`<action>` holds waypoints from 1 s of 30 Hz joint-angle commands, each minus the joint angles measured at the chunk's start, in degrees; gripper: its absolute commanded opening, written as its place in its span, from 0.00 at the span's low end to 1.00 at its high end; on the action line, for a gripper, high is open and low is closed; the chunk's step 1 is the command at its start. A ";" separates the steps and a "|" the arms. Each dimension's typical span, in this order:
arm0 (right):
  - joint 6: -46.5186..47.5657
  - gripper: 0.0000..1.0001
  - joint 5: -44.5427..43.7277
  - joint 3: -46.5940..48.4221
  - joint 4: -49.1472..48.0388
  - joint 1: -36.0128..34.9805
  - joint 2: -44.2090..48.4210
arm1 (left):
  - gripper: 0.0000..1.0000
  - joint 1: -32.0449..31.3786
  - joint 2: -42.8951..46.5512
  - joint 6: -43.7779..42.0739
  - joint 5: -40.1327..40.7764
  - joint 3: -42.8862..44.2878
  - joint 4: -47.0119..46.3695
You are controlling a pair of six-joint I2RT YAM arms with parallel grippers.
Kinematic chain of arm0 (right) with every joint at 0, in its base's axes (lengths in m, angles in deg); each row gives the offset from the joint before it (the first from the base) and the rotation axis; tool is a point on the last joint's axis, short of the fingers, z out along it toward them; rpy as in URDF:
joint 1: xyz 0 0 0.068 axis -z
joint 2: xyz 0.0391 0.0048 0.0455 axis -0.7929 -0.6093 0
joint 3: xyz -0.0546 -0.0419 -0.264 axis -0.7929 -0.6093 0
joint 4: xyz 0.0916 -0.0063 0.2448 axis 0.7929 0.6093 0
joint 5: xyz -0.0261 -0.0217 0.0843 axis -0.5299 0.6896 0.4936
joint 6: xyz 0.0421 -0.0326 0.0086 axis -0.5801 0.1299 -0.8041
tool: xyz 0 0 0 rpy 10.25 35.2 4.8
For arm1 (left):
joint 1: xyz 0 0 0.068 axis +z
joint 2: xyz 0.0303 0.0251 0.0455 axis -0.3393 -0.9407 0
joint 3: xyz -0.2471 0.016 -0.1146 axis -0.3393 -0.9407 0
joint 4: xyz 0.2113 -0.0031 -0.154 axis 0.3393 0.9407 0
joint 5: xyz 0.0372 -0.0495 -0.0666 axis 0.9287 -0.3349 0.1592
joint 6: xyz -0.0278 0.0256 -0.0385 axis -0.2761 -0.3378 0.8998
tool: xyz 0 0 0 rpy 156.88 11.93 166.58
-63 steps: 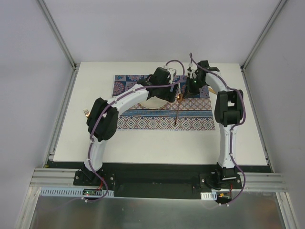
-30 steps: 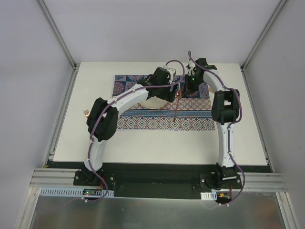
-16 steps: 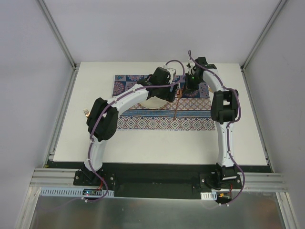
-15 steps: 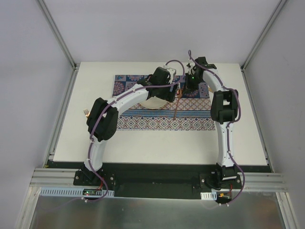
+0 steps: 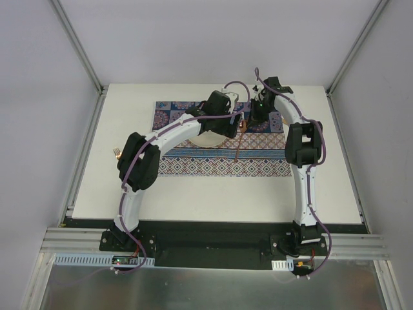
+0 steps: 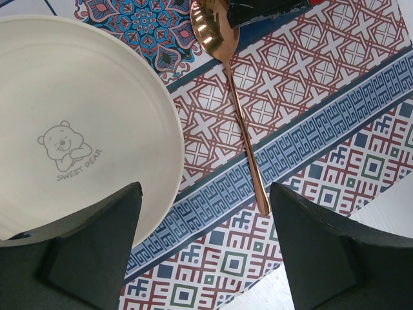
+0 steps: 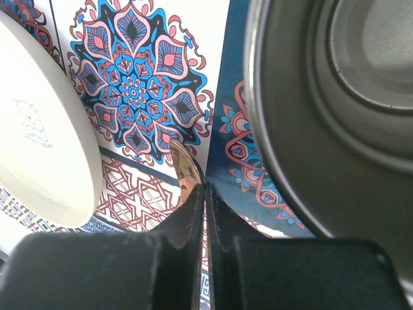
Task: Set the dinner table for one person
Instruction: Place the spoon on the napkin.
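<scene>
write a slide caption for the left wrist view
Open left gripper above a bear-print plate and copper spoon on the placemat.

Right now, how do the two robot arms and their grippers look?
The left arm and right arm have white tube links, black joints and purple cables along them. The left gripper and right gripper have dark, matte, wedge-shaped fingers.

A white counter point(image 5: 193, 194) is enclosed on three sides by plain pale walls point(image 5: 213, 39), joined at the far corners by aluminium rails point(image 5: 77, 45). A brushed metal sheet point(image 5: 206, 290) is seen below, evenly lit.
</scene>
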 commanded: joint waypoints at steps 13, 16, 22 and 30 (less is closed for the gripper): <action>-0.35 0.18 0.29 -0.75 1.24 0.46 6.97 | 0.79 0.59 0.45 0.68 -1.48 0.57 -1.15; -0.52 0.18 0.47 -0.04 2.12 1.25 8.99 | 0.79 0.51 0.80 0.77 -1.66 0.22 -1.24; -1.49 0.19 0.20 0.84 2.74 2.75 13.21 | 0.79 0.59 1.42 1.04 -1.84 -0.66 -1.23; -2.37 0.18 -4.98 -6.96 -0.85 6.70 22.78 | 0.79 0.51 2.56 0.86 -1.40 -1.89 -1.15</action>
